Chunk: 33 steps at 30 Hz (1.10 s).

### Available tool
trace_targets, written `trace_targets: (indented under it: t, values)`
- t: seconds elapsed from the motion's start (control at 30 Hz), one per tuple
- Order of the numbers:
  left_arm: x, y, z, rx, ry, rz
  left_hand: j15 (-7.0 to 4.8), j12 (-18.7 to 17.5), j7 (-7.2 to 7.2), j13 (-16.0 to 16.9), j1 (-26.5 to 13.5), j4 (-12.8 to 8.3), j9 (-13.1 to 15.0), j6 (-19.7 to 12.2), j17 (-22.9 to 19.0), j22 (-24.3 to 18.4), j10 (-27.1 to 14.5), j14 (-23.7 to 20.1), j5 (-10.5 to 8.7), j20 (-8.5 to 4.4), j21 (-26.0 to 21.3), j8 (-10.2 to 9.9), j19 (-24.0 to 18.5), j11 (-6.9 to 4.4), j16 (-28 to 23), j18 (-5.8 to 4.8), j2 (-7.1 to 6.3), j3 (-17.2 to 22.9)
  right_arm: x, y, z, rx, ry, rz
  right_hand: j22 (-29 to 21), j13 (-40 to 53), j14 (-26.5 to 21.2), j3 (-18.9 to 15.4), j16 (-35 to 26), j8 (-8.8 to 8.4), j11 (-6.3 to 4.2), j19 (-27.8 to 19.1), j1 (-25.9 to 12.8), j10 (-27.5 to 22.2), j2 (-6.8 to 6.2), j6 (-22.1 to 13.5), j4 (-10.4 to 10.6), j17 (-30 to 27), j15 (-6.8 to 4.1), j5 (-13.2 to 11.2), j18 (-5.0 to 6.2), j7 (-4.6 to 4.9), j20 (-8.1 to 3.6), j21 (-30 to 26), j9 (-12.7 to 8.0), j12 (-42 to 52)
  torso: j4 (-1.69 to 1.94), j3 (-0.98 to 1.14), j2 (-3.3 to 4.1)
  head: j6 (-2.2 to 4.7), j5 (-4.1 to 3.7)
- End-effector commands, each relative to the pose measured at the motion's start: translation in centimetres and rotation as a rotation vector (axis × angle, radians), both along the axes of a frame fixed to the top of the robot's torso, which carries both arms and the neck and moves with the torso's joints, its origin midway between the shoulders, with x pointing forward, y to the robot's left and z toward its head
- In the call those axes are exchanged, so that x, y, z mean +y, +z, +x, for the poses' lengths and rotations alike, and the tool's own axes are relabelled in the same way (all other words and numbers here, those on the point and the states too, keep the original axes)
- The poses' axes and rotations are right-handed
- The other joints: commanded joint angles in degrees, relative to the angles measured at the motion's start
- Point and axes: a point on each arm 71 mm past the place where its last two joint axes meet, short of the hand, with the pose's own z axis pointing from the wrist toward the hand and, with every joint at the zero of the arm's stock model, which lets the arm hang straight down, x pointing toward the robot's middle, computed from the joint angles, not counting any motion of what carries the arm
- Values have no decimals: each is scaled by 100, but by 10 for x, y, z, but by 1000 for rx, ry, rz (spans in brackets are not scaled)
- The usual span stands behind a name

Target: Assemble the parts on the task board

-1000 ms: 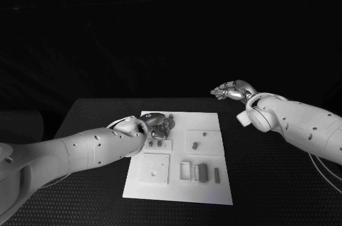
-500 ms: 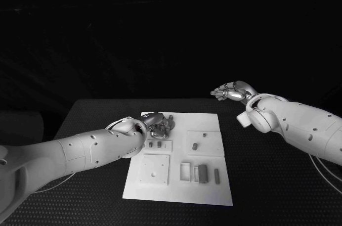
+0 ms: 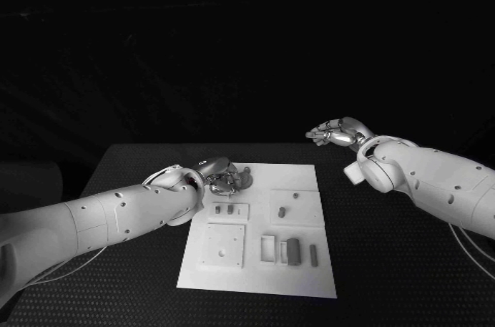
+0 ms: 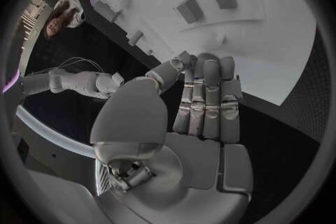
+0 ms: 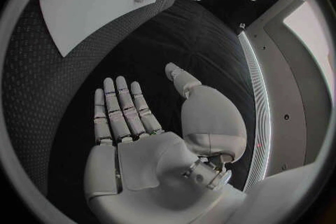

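Left hand, fingers curled and holding a round gray part, hovers over the task board far-left corner, nearer the parts lying toward 5 o'clock than the empty, flat-fingered right hand.

Black table, textured mat-like surface with a fine dotted weave, fills the lower half of the head view. Far edge runs straight across just beyond the middle; everything behind it is dark, no detail readable. Thin pale cables lie on the table near its right side, curving toward the front. Another thin cable loops on the table at the left side. Same dotted table surface shows in the right wrist view and in the left wrist view.
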Motion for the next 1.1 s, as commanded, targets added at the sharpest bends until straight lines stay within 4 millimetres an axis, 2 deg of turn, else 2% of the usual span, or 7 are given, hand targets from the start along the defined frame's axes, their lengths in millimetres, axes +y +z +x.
trace_targets:
  t: [0.03, 0.37, 1.1]
  values:
    - [5, -1, -1, 25, -7, 2, -1, -30, -4, 9, 1, 2, 7, 45, 6, 7, 36, 26, 33, -2, 23, 30, 29, 9, -1, 167, 40, 38, 1, 0, 0, -3, 13, 3, 10, -4, 6, -18, -25, 26, 6, 20, 53, 37, -5, -51, 21, -7, 38, 0, -59, 411, -24, -26, 0, -32, 0, 0, 1, -8, -2]
    - [25, -5, -1, 58, 13, 32, 1, -53, -2, 10, 2, -1, 5, 38, 11, 16, 34, 23, 38, -5, 12, 21, 24, 13, -19, 162, 33, 43, 0, 0, -1, -3, 12, 2, 15, -4, 7, -19, -27, 29, 6, 22, 55, 41, -6, -52, 22, -9, 38, 0, -60, 410, -25, -31, -1, -38, 2, -6, 4, -29, -6]
    - [25, -11, -1, 60, 0, 72, 8, -88, 7, 11, -6, 0, 1, 23, 19, 28, 29, 14, 41, -5, -7, 6, 13, 21, -43, 153, 34, 43, 0, 0, -1, -4, 13, 2, 25, -4, 8, -20, -30, 33, 6, 26, 57, 47, -6, -53, 25, -13, 39, 0, -61, 411, -26, -41, -2, -49, -7, 8, 9, -39, -3]
